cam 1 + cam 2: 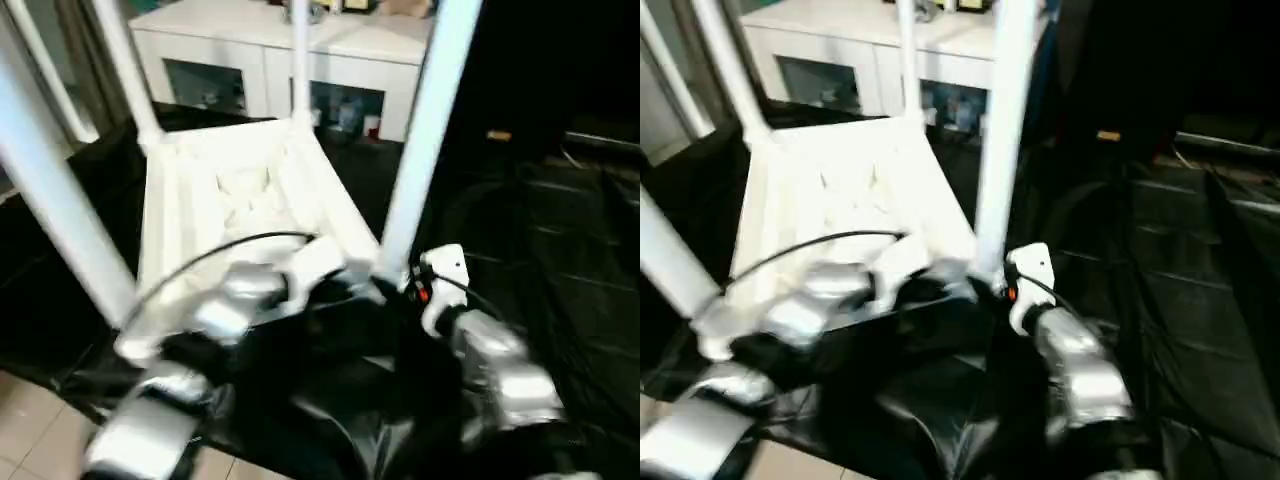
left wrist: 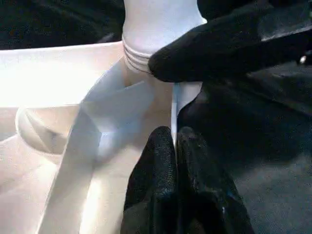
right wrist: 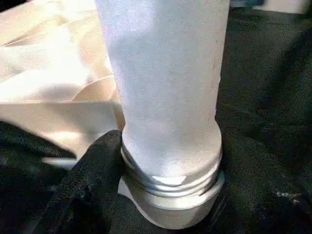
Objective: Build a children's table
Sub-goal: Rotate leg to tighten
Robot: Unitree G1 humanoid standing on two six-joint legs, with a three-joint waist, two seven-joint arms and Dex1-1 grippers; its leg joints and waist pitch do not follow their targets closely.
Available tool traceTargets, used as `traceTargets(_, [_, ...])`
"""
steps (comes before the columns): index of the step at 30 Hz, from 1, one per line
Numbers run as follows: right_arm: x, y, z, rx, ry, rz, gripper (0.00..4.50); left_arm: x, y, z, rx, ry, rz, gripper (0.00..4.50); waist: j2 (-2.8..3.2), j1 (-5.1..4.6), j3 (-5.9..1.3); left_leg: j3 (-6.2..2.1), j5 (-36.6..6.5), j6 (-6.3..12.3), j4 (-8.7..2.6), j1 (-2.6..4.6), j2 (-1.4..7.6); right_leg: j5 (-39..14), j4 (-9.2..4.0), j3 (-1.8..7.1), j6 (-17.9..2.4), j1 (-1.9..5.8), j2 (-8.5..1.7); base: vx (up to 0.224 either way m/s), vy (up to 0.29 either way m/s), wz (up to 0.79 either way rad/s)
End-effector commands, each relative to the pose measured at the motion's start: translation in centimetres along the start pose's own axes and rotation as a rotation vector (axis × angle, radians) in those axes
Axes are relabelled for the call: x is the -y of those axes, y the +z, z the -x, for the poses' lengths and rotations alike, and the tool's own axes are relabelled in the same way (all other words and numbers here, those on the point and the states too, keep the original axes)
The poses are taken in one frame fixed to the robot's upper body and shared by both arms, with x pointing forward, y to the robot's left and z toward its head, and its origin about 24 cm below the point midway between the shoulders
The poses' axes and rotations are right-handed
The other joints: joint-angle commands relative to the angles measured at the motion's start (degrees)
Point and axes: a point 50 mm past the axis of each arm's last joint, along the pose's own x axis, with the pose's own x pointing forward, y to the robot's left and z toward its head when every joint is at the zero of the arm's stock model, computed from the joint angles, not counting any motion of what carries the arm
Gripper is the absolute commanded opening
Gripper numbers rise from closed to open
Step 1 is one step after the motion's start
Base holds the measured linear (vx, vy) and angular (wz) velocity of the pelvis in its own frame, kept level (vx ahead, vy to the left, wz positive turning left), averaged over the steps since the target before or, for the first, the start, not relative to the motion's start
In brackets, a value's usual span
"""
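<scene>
The white tabletop (image 1: 240, 190) lies upside down on a black cloth, ribs facing up. Legs stand in its corners: a near-left one (image 1: 55, 210), two far ones (image 1: 125, 60) (image 1: 300, 60), and the near-right leg (image 1: 425, 140). My left gripper (image 2: 174, 136) reaches across and is shut on the thin rim of the tabletop next to the near-right corner socket. My right gripper (image 1: 392, 285) sits around the base of the near-right leg (image 3: 165, 83), with one black finger (image 3: 95, 180) pressed against the threaded ring just above the socket.
A white cabinet with glass doors (image 1: 250, 60) stands behind the table. Black cloth (image 1: 560, 260) covers the floor to the right and in front. Pale tiles (image 1: 30, 430) show at the lower left. A black cable arcs over my left forearm.
</scene>
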Motion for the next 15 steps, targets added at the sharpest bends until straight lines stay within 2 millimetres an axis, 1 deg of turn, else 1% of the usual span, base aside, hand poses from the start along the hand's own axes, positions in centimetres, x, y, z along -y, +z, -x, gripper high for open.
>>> traceTargets(1, [-1.9,-1.3,-0.4,-0.058,0.047,-0.001,2.73,0.5,-0.9,-0.8,-0.031,0.064,0.045,0.0,-0.72,-0.07,-2.41,-1.14,-14.8,0.86,-4.09,0.12,1.7,-17.6,-4.96,2.0,-9.7,1.97,-3.17,0.0,0.0,0.0])
traceTargets(2, [-2.7,-1.4,-0.6,-0.053,0.07,0.023,2.73,0.9,-0.7,-1.1,-0.03,0.054,0.028,0.0,-0.81,-0.01,-2.43,-1.11,-14.2,1.33,-4.04,0.03,1.72,-16.6,-4.9,2.02,-9.8,2.09,-3.19,0.0,0.0,0.0])
traceTargets(4, [-3.1,-1.3,-0.7,-0.049,0.086,0.045,2.73,1.0,-0.7,-1.3,-0.025,0.041,0.023,0.0,-0.76,0.02,-2.39,-1.05,-14.2,1.65,-4.02,0.08,1.72,-16.4,-4.98,2.04,-9.9,2.03,-3.23,0.0,0.0,0.0])
traceTargets(5, [-2.9,-1.1,-0.7,-0.028,0.088,0.033,2.73,1.1,-0.6,-1.2,-0.008,0.023,0.014,0.0,-1.14,-0.01,-2.36,-1.05,-14.4,2.02,-4.07,-0.04,1.66,-17.0,-5.02,1.97,-9.7,2.12,-3.19,0.0,0.0,0.0])
traceTargets(6, [-2.7,-1.0,-0.6,-0.013,0.083,0.014,3.28,1.1,-0.5,-1.1,0.002,0.015,0.006,0.0,-1.02,0.04,-2.31,-1.11,-14.6,2.06,-4.09,-0.06,1.68,-17.7,-5.04,1.99,-9.6,2.13,-3.31,0.0,0.0,0.0])
traceTargets(7, [-2.4,-0.8,-0.5,-0.002,0.085,0.012,3.28,1.1,-0.5,-1.0,0.013,0.003,0.003,0.0,-0.91,0.06,-2.31,-1.11,-14.9,2.11,-4.11,0.02,1.73,-18.7,-5.14,2.01,-9.3,2.04,-3.32,0.0,0.0,0.0])
traceTargets(8, [-1.6,-0.2,-0.3,0.026,0.094,0.018,3.42,1.1,-0.4,-0.6,0.043,-0.027,-0.01,0.0,-1.07,0.08,-2.28,-1.18,-15.1,2.43,-4.17,-0.07,1.75,-19.1,-5.14,1.96,-9.1,2.12,-3.31,0.0,0.0,0.0])
traceTargets(10, [-0.9,0.3,0.0,0.043,0.137,0.048,3.59,1.1,-0.5,-0.2,0.062,-0.057,-0.014,0.0,-1.02,0.14,-2.4,-1.18,-14.6,2.54,-4.12,-0.15,1.84,-18.1,-5.01,2.0,-9.3,2.19,-3.37,0.0,0.0,0.0])
traceTargets(11, [-0.3,0.8,0.3,0.05,0.187,0.057,3.59,1.1,-0.8,0.2,0.059,-0.078,-0.022,0.0,-1.0,0.18,-2.46,-1.1,-13.7,3.1,-4.01,-0.2,1.89,-15.7,-4.79,2.0,-10.0,2.27,-3.35,0.0,0.0,0.0])
traceTargets(12, [-0.3,0.8,0.3,0.051,0.192,0.058,3.71,1.1,-0.8,0.3,0.059,-0.081,-0.023,0.0,-0.98,0.26,-2.46,-1.1,-13.4,3.28,-3.97,-0.19,1.9,-15.0,-4.74,1.97,-10.2,2.41,-3.33,0.0,0.0,0.0])
traceTargets(13, [0.1,1.2,0.6,0.048,0.234,0.069,3.85,1.1,-0.9,0.6,0.066,-0.103,-0.035,0.0,-1.08,0.18,-2.44,-1.0,-13.0,3.76,-3.89,-0.34,1.8,-14.5,-4.68,1.95,-10.5,2.41,-3.28,0.0,0.0,0.0])
traceTargets(14, [0.7,1.6,1.1,0.029,0.324,0.119,3.85,1.1,-1.2,1.2,0.068,-0.141,-0.037,0.0,-1.08,0.32,-2.45,-1.05,-12.4,4.2,-3.85,-0.39,1.85,-14.3,-4.63,1.91,-10.9,2.61,-3.38,0.0,0.0,0.0])
traceTargets(15, [0.9,1.8,1.3,0.022,0.354,0.137,3.85,1.2,-1.3,1.3,0.071,-0.155,-0.042,0.0,-1.13,0.32,-2.48,-0.98,-12.2,4.5,-3.8,-0.42,1.87,-14.0,-4.59,1.91,-11.0,2.59,-3.31,0.0,0.0,0.0])
